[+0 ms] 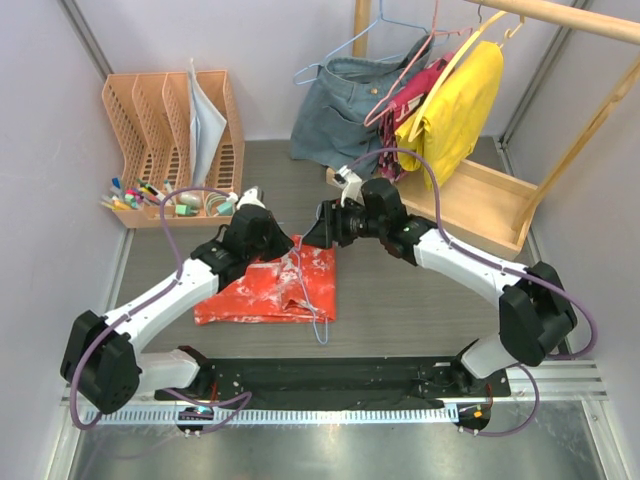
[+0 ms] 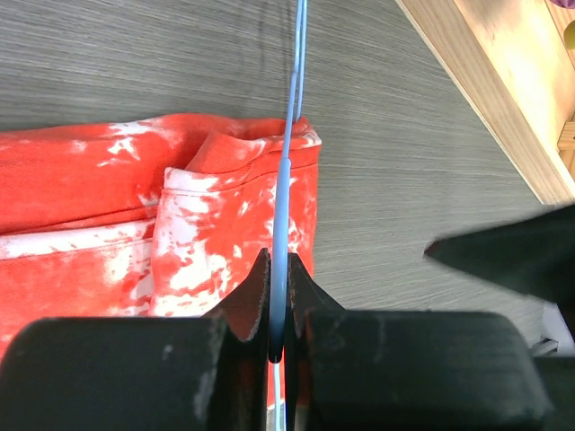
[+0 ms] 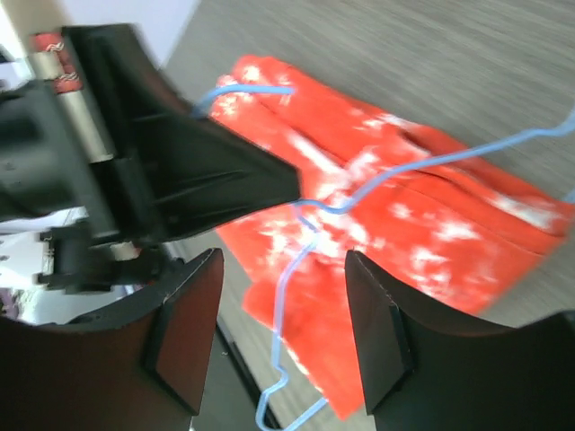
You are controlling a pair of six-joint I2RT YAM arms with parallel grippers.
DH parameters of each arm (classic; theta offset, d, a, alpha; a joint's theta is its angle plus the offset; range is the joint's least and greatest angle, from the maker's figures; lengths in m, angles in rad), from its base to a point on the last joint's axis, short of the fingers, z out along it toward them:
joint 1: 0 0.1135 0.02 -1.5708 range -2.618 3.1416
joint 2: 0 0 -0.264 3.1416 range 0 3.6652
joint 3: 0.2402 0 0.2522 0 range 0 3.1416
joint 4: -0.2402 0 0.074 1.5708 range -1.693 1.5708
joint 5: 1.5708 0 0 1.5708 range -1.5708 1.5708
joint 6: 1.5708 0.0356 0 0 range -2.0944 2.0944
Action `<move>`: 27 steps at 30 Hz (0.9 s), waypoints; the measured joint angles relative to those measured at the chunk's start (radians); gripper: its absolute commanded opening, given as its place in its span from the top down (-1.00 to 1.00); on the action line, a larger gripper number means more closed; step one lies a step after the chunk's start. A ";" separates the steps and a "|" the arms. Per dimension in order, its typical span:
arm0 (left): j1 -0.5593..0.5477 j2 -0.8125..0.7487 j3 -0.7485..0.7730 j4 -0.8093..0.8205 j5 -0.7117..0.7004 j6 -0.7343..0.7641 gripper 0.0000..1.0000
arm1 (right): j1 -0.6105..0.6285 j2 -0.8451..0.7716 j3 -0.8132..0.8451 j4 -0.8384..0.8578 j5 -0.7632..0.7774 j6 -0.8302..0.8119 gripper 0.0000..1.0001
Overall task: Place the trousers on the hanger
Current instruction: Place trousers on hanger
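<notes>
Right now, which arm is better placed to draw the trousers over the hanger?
The right arm: the right hand is open and empty, facing the trousers, while the left hand is shut on the hanger wire and probably should hold it steady.

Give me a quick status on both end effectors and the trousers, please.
Left end effector shut on the hanger wire. Right end effector open, holding nothing. Trousers folded flat on table, hanger across them. Nothing blocking.
</notes>
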 measured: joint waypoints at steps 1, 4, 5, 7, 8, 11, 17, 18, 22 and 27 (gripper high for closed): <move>0.000 0.002 0.001 0.000 0.000 0.000 1.00 | 0.009 -0.008 -0.008 0.016 -0.009 0.015 -0.24; -0.002 0.008 0.006 0.000 0.000 -0.001 0.99 | 0.029 0.003 -0.040 0.038 -0.029 0.056 -0.19; -0.003 0.010 0.007 0.000 0.000 -0.001 0.99 | 0.034 0.018 -0.046 0.038 -0.034 0.066 -0.18; -0.004 0.012 0.010 0.000 0.000 -0.001 0.99 | 0.042 0.056 -0.047 0.040 -0.041 0.083 -0.17; -0.004 0.013 0.011 0.000 0.000 -0.001 0.99 | 0.046 0.076 -0.047 0.040 -0.042 0.087 -0.16; -0.004 0.019 0.021 0.000 0.000 -0.001 0.99 | 0.060 0.119 -0.047 0.041 -0.037 0.099 -0.12; -0.004 0.035 0.031 0.000 0.000 -0.003 1.00 | 0.096 0.151 -0.047 0.064 -0.017 0.139 0.03; -0.004 0.037 0.032 0.000 0.000 -0.003 0.99 | 0.098 0.151 -0.047 0.072 -0.014 0.151 0.06; -0.005 0.037 0.034 0.000 0.000 -0.005 0.99 | 0.103 0.169 -0.046 0.112 -0.007 0.205 0.31; -0.005 0.037 0.034 -0.003 -0.001 -0.005 0.52 | 0.097 0.217 -0.044 0.134 -0.003 0.275 0.98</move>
